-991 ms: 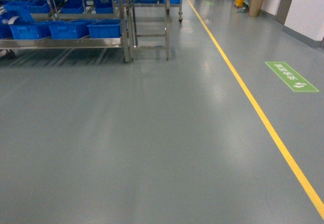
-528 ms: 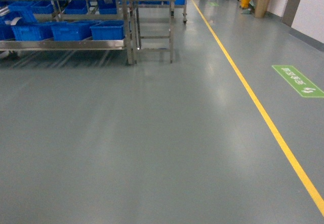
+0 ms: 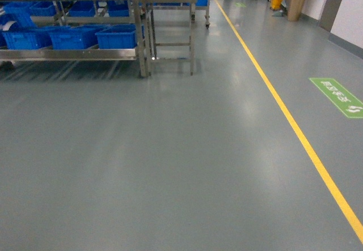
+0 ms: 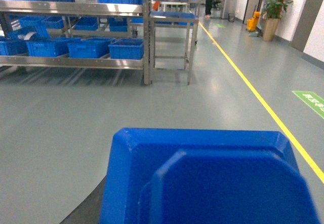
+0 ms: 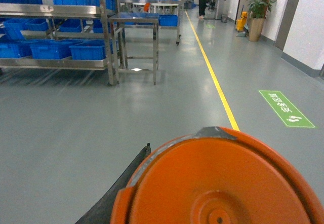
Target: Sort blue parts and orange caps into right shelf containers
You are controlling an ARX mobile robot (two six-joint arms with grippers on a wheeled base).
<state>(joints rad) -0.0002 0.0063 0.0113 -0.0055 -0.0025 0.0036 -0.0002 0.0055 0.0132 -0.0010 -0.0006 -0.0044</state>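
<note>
Head view: bare grey floor, the blue bins [image 3: 116, 37] far off on the steel rack [image 3: 139, 29]. Left wrist: a blue part [image 4: 202, 178] fills the foreground — fingers unseen, cannot tell. Right wrist: an orange cap [image 5: 223, 181], grip likewise hidden. A jolt while driving could shake either loose.

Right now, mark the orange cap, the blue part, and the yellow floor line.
orange cap [image 5: 223, 183]: right wrist view, on its flat top face.
blue part [image 4: 202, 178]: left wrist view, on its upper surface.
yellow floor line [image 3: 295, 129]: head view, on the stripe mid-length.
</note>
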